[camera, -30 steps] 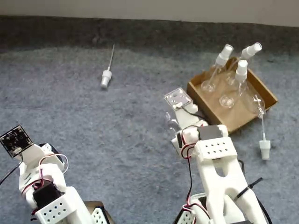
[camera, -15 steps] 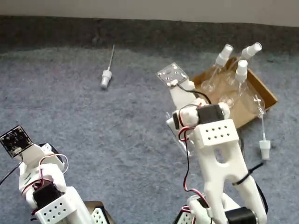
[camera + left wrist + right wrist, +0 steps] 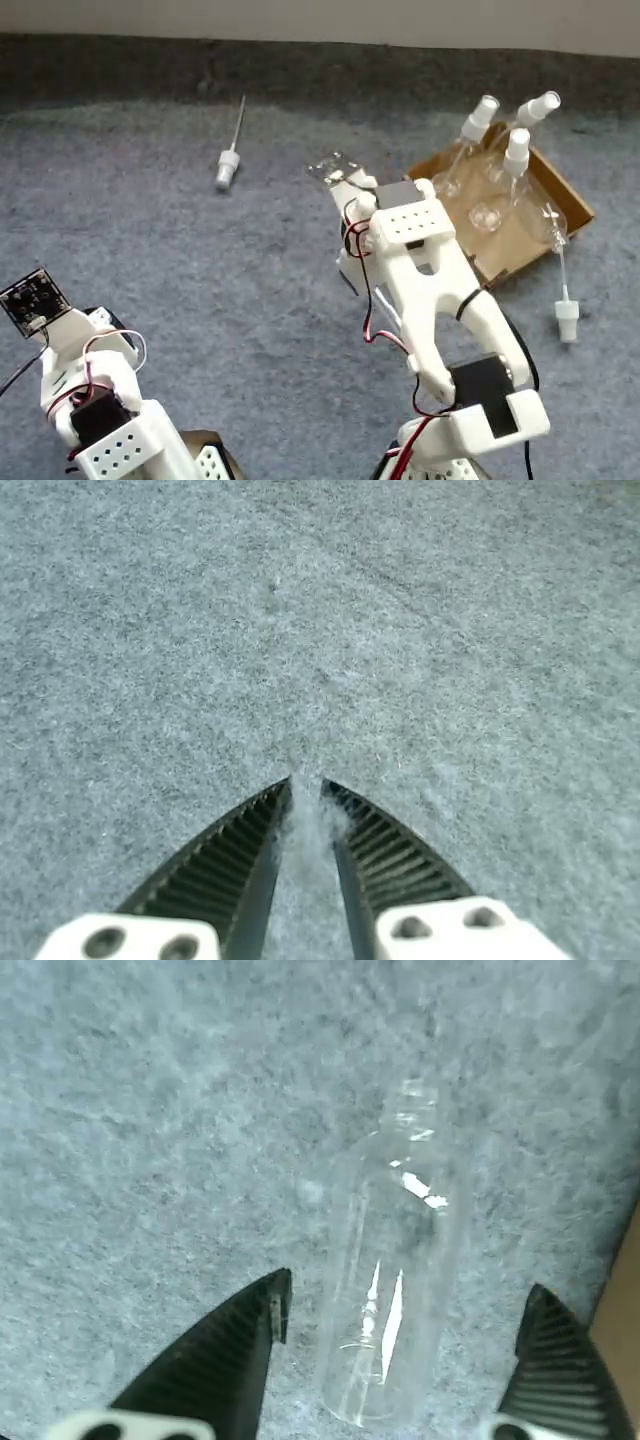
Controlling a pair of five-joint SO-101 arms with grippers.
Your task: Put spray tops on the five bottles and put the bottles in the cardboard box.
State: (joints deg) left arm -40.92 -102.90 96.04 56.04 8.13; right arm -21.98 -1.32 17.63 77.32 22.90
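A grey, short-napped carpet is covering the desk (image 3: 150,250). The right claw (image 3: 405,1290) is hanging over it with its toothed black fingers spread wide. It is straddling a bottle (image 3: 395,1260) that is lying on its side just beside the box (image 3: 520,250). The bottle is a clear, thin-walled plastic cylinder with a threaded open neck and no top. The left claw (image 3: 307,785) is pointing down at the carpet, its ribbed fingers drawn together on nothing. Three capped bottles (image 3: 515,160) are leaning in the shallow brown cardboard box. A white spray top (image 3: 228,167), trailing a thin dip tube, is lying well apart on the carpet. A second spray top (image 3: 566,318) is lying just beside the box. Judged step: grasping an uncapped bottle. The next move is calling for a centred closure on the smooth round body, which is likely to roll or slip. After that, a tube will need feeding through the narrow neck.
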